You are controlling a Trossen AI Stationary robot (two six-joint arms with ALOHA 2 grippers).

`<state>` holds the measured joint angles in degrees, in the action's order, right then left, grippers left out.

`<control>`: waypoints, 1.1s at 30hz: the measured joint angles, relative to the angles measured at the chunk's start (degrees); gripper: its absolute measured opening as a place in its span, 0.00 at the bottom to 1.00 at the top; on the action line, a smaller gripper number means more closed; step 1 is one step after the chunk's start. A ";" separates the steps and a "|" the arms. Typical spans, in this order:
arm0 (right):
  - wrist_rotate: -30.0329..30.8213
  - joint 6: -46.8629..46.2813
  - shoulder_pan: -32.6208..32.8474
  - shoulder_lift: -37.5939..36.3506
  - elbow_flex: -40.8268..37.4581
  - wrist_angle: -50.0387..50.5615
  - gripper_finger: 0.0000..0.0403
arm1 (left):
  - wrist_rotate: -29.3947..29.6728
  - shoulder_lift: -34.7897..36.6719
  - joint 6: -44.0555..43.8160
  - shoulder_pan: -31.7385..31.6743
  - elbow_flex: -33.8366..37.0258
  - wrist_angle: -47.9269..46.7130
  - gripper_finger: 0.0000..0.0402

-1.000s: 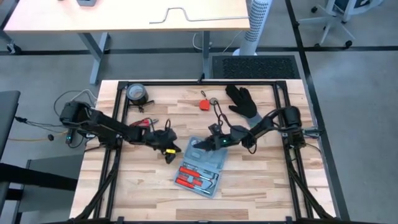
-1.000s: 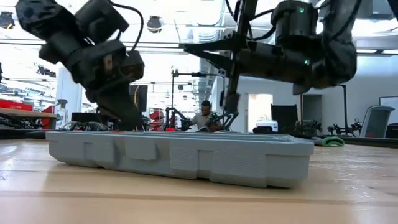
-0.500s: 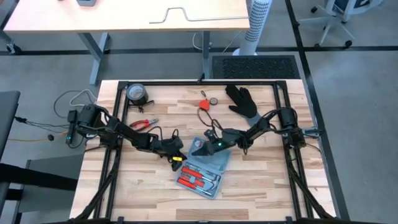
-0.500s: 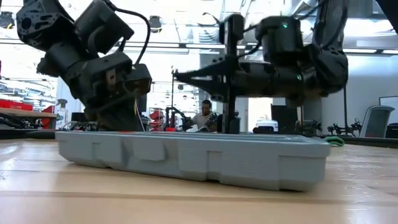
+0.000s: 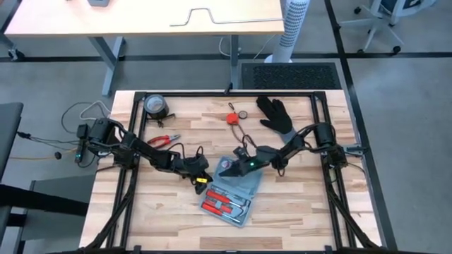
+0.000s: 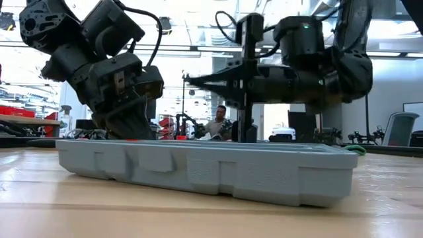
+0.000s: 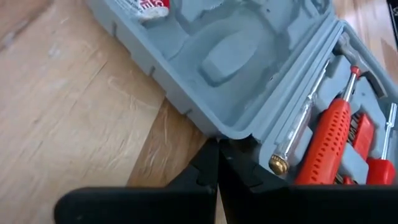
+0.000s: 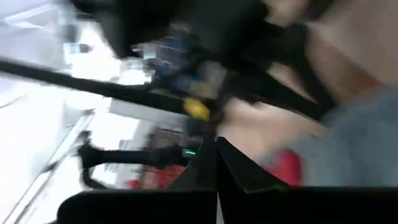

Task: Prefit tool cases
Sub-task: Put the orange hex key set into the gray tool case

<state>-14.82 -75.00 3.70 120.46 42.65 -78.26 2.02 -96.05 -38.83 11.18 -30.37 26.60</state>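
On the wooden table [image 5: 296, 204], near its middle and a little toward the front edge, we log one tool case [image 5: 232, 189], blue-grey, lying open and flat at an angle to the table's sides. Its front half holds red-handled tools [image 5: 224, 201] seated in moulded recesses; its rear half shows grey recesses, bare but for a small clear item with a red-and-white label in one. From the low view we see the case's ribbed side wall [image 6: 198, 170] resting on the wood.

Left gripper [image 5: 200, 176]: low over the table at the case's left edge. In the left wrist view we find its two dark fingers [image 7: 208, 171] pressed together with no gap, tips just beside the case rim [image 7: 205, 121], holding nothing. A slim screwdriver with a brass end [image 7: 292, 146] and a red handle [image 7: 329, 134] lie in the recesses just past them.

Right gripper [image 5: 227, 167]: over the rear half of the case, reaching in from the right. In the right wrist view its fingers meet at a closed point, and we see nothing between them.

Elsewhere on the table we list:
- black glove [image 5: 277, 115], rear right, well apart from the case
- dark tape roll [image 5: 155, 106], rear left corner
- red-handled pliers [image 5: 164, 140], left side
- small red item [image 5: 231, 116] with a round metal piece [image 5: 242, 113] just beside it, rear centre
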 joint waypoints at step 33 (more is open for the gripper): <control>24.05 10.35 11.95 -27.24 -5.22 76.37 0.00 | 2.26 0.34 -5.54 0.13 0.07 2.12 0.00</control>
<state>9.22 -64.65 15.64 93.23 37.43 -1.89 4.28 -95.71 -44.37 11.31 -30.30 28.72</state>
